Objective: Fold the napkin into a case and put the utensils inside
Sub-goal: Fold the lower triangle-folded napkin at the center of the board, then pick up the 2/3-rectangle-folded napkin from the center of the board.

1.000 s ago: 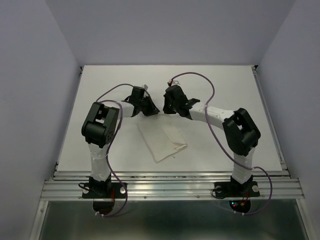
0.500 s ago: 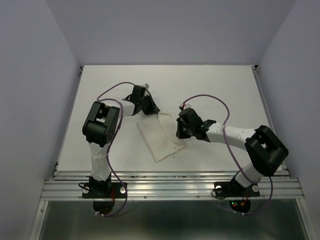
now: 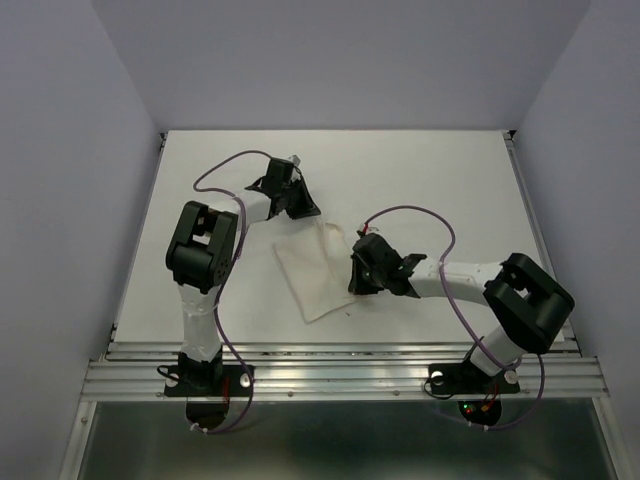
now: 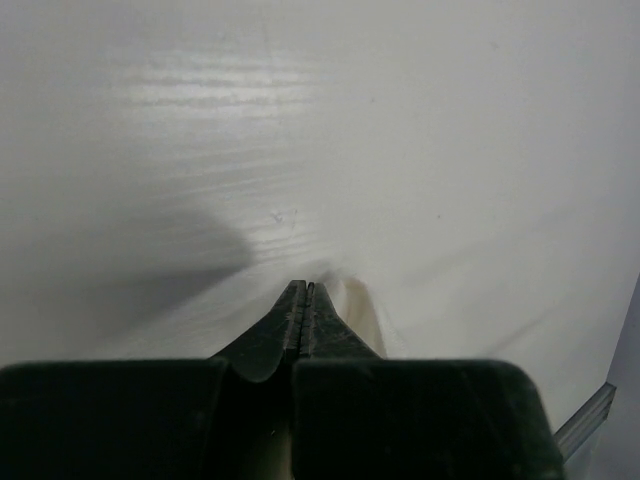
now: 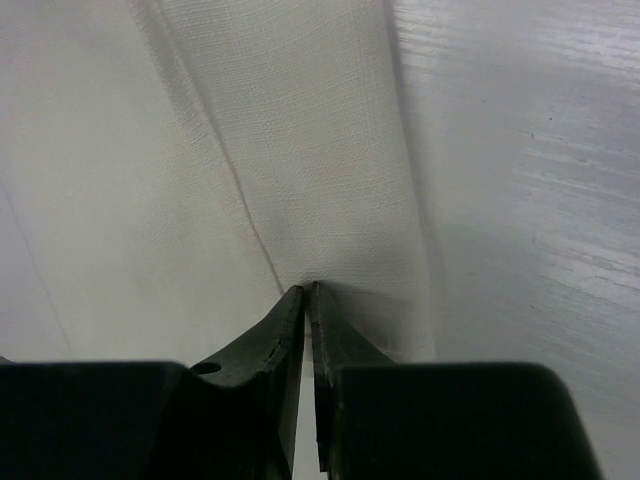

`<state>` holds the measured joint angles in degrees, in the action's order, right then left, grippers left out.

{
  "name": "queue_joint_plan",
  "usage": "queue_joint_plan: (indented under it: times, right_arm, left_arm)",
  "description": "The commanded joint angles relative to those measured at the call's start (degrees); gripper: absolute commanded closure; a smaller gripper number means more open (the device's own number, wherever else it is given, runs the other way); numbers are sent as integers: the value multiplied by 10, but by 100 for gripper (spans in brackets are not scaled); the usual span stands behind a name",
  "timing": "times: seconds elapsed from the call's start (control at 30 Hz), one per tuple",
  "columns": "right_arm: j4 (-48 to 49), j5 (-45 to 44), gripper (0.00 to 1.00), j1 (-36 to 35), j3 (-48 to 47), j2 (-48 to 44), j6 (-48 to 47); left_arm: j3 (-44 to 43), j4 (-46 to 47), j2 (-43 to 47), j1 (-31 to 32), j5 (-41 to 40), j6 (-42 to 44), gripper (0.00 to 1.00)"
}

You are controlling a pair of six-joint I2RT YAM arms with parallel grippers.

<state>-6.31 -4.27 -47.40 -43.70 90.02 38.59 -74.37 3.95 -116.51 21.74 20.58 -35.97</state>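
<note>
White table (image 3: 440, 180), faint wood-grain streaks and soft glare in both wrist views; pale lavender walls (image 3: 340, 60) close it in on three sides, aluminium rail (image 3: 340, 366) along the near edge by the arm bases. Purple cables (image 3: 415, 211) loop over each arm. The napkin (image 3: 312, 268) lies rumpled on the table between the two claws, nearly the table's own white, woven texture plain in the right wrist view. Right claw (image 3: 358, 283) sits low at the napkin's right edge, fingers narrowed to a thin slit and pinching the cloth; creases run from its tips away across the sheet. Left claw (image 3: 293, 200) is at the napkin's far edge, near the far-right corner, fingers pressed flat together; a bit of cream cloth shows just right of its tips, whether caught between them I cannot tell. Bare table lies ahead of the left claw, with its shadow to the left.
</note>
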Motion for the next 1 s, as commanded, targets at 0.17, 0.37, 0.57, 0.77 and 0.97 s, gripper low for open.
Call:
queue_joint_plan:
  times: [0.17, 0.37, 0.57, 0.77, 0.97]
  right_arm:
    - [-13, -21, 85, -8, -8, 49, 64]
    - [8, -7, 86, -8, -47, 93, 68]
    - [12, -14, 85, -8, -74, 62, 47]
    - [-6, -90, 77, 12, -115, 21, -22]
    - [-7, -76, 76, 47, -215, 104, -86]
  left_arm:
    - [-124, -121, 72, -13, -95, 63, 100]
    - [-72, -145, 130, -17, -120, 59, 96]
    - [42, -150, 207, -20, -130, 49, 68]
    - [127, -159, 244, -21, -152, 45, 65]
    - [180, -144, 240, -22, -164, 22, 82]
